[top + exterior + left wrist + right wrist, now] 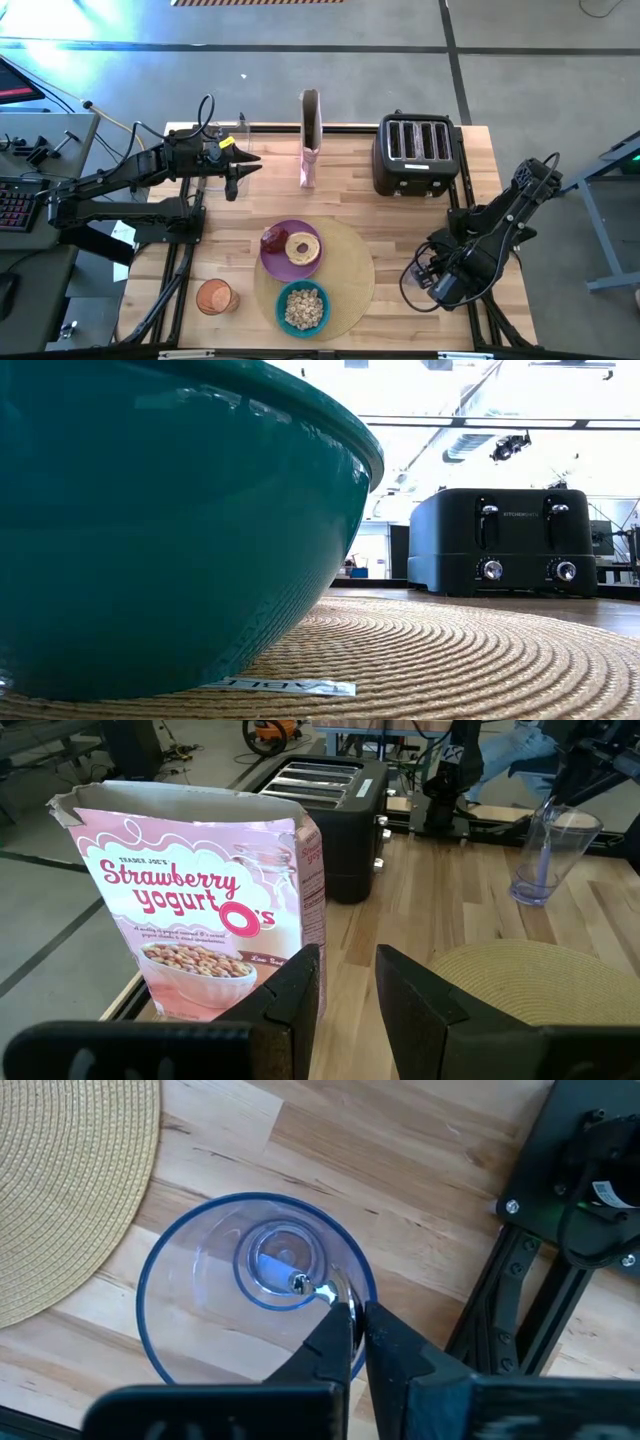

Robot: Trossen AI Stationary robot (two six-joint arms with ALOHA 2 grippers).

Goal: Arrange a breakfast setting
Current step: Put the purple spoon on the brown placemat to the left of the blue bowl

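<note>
The right gripper [358,1320] hangs over the glass [255,1305], which stands upright on the tabletop [400,1200] just beside the mat [70,1190]. Its fingers pinch a spoon [318,1288] (handle end down inside). The left gripper [345,985], fingers slightly apart and empty, faces the cereal box [205,900].

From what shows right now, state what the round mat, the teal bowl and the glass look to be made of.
Round mat: woven straw or similar fibre, matte; coiled ridges show. Teal bowl: glazed ceramic or glossy plastic, I cannot tell which; it reflects the ceiling lights. Glass: clear glass or clear plastic; the wooden table shows through it.
</note>
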